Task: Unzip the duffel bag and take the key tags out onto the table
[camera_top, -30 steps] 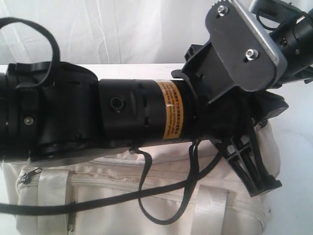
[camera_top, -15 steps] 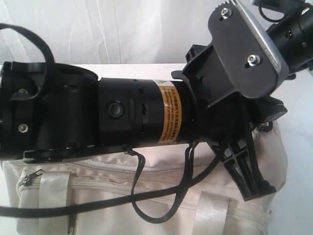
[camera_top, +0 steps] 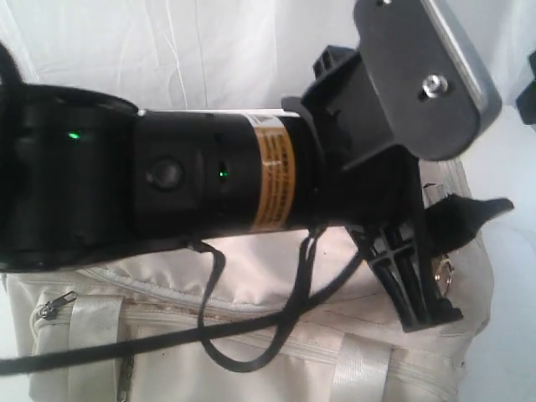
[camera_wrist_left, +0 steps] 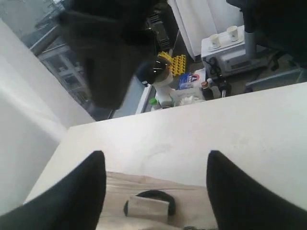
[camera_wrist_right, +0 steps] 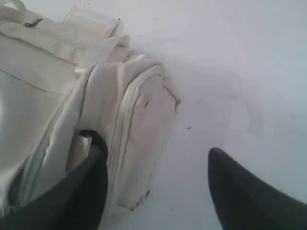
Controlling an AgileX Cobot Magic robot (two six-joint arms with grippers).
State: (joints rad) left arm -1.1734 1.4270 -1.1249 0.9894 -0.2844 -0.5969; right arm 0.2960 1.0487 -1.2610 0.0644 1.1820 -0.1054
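1. Exterior view: the left arm (camera_top: 209, 180) lies across the middle of the frame from the left edge and hides much of the scene. The duffel bag (camera_top: 276, 289) fills the lower part under it, with a zipper pull (camera_top: 52, 306) at lower left. Bare table (camera_top: 515, 285) shows only as a narrow strip at the right edge. The left gripper (camera_top: 419, 293) is held nearly level over the bag's right end, beside a dark flap (camera_top: 469, 213) and a small metal ring (camera_top: 444, 270). What the ring belongs to cannot be told, nor how wide the jaws stand from here.
2. Left wrist view: the jaws stand wide and hold nothing. Between the fingers (camera_wrist_left: 81, 191) lie the bag's edge with a strap tab (camera_wrist_left: 147, 206), then open table to its far edge.
3. Right wrist view: the right gripper (camera_wrist_right: 156, 155) is spread wide and holds nothing. One finger (camera_wrist_right: 86, 191) hangs over the bag's end, contact unclear, and the other over bare table, which is free all along that side.
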